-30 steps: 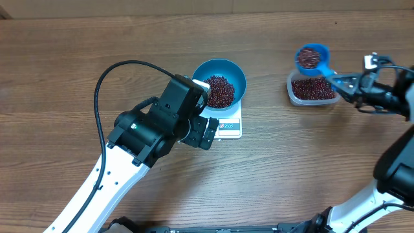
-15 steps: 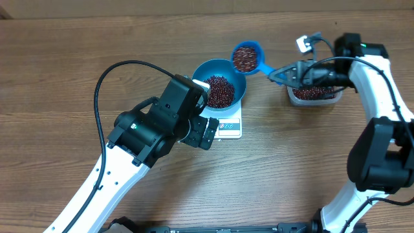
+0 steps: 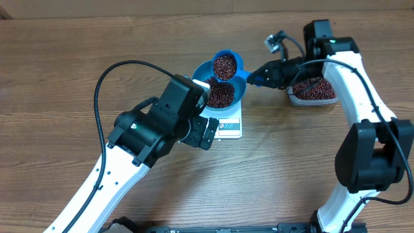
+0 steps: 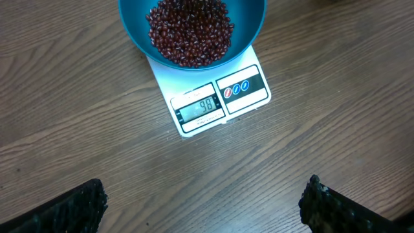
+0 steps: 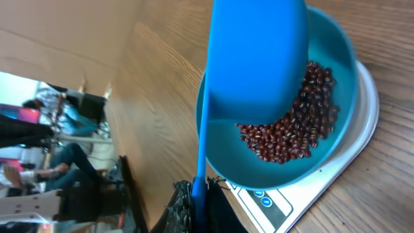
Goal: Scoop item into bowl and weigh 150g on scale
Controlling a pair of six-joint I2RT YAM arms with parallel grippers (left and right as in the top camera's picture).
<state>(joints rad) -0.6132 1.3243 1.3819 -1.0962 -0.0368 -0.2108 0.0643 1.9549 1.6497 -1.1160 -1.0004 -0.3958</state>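
Note:
The blue bowl [image 3: 234, 76] sits on the white scale [image 3: 228, 127] and holds a heap of dark red-brown beans [image 3: 220, 94]. In the left wrist view the bowl [image 4: 249, 26] with its beans [image 4: 189, 31] tops the scale [image 4: 249, 90], whose display is lit. My right gripper [image 3: 257, 79] is shut on the handle of a small blue scoop [image 3: 226, 64] full of beans, held over the bowl's far rim. From the right wrist, the scoop [image 5: 255, 58] hangs above the bowl [image 5: 333, 45], gripper [image 5: 199, 204] shut on its handle. My left gripper [image 4: 204, 210] hovers open in front of the scale, nothing between its fingers.
A clear plastic tub [image 3: 315, 90] of beans stands right of the scale, partly under my right arm. My left arm [image 3: 155, 126] covers the table just left of the scale. Bare wooden table [image 3: 65, 71] lies all around.
My right gripper has carried the filled scoop leftward from above the tub to over the bowl's far rim. The left arm has stayed still.

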